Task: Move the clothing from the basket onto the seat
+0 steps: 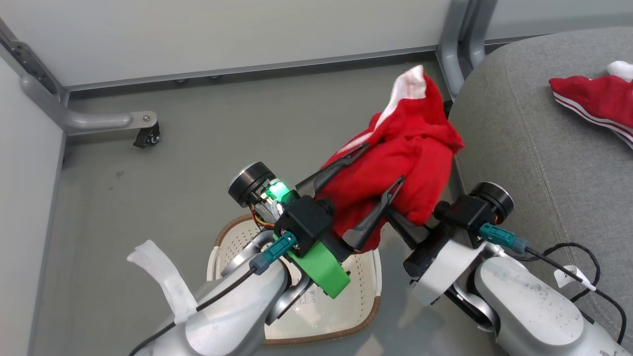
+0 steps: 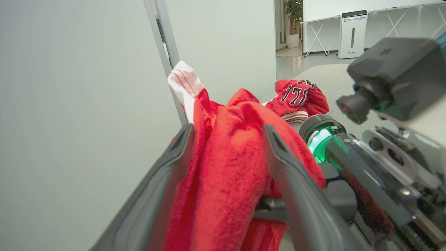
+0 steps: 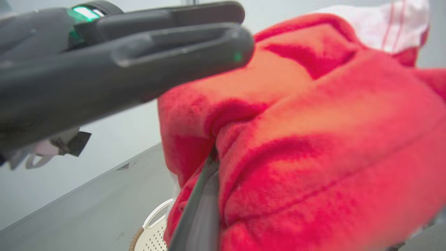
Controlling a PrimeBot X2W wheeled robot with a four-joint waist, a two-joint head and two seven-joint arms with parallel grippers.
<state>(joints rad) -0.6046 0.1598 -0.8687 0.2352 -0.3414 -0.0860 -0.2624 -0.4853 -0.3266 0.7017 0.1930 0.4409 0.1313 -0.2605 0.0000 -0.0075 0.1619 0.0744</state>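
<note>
A red garment with white stripes (image 1: 405, 163) hangs in the air above the floor, just left of the grey seat (image 1: 519, 163). My left gripper (image 1: 383, 163) is open, its two fingers spread with the cloth (image 2: 226, 167) lying between them. My right gripper (image 1: 395, 217) reaches in from the lower right and is shut on the same cloth (image 3: 313, 139), with its fingertips (image 3: 210, 164) buried in the folds. The red jersey with black-and-white lettering (image 2: 299, 96) lies on the seat at the far right (image 1: 598, 99). The cream basket (image 1: 326, 337) stands on the floor below my left arm.
Grey metal frame legs run along the wall, one with a caster (image 1: 146, 136) at the left and an upright post (image 1: 452, 44) beside the seat's corner. A black cable (image 1: 588, 277) lies on the seat's near edge. Pale wall panels close off the back and left.
</note>
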